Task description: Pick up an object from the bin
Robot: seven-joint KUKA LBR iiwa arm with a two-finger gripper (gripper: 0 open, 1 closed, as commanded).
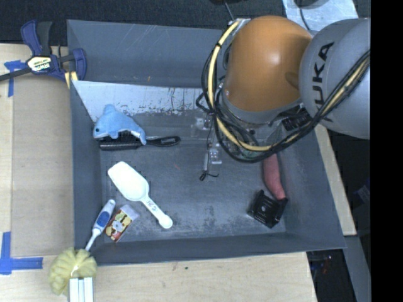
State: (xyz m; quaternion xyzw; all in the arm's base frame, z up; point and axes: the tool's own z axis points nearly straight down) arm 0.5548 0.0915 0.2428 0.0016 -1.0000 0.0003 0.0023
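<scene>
Here, we are looking down into a grey metal bin [138,49]. The gripper [213,159] is hanging over bare floor near the middle, and we cannot tell whether it is spread or pressed together. A black brush is lying nearest, just to the left, so we are judging it the handiest pick.

A pink rod [274,176] lies by the bin's [145,49] right wall, its lower end against a small black block [267,209].
</scene>
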